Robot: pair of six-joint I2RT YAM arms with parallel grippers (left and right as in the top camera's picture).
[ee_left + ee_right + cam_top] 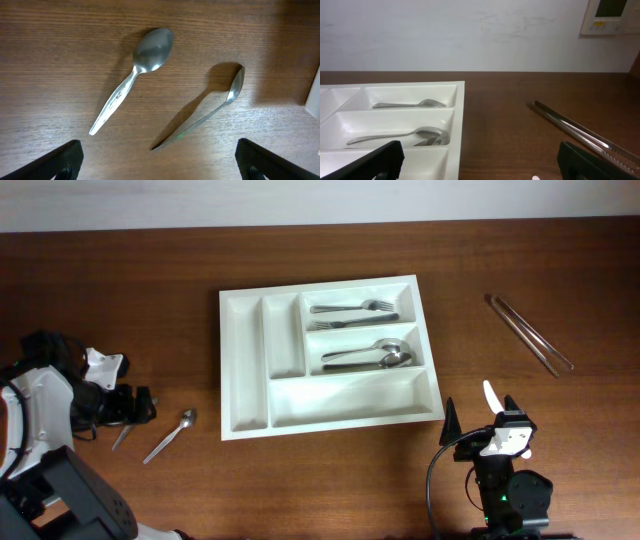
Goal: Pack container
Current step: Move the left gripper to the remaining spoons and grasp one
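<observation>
Wood table (pixel 120 290): tray (pixel 229 360) w/ 2 forks (pixel 350 308), 2 spoons (pixel 366 348); 2 loose spoons (pixel 171 435).

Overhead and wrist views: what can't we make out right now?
- Right wrist: container is cut off by the left and bottom edges; tongs run off the right edge.
- Overhead: spoons in the middle compartment overlap and are too small to count.
- Overhead: thin utensil beside the left claw is too small to identify there.
</observation>
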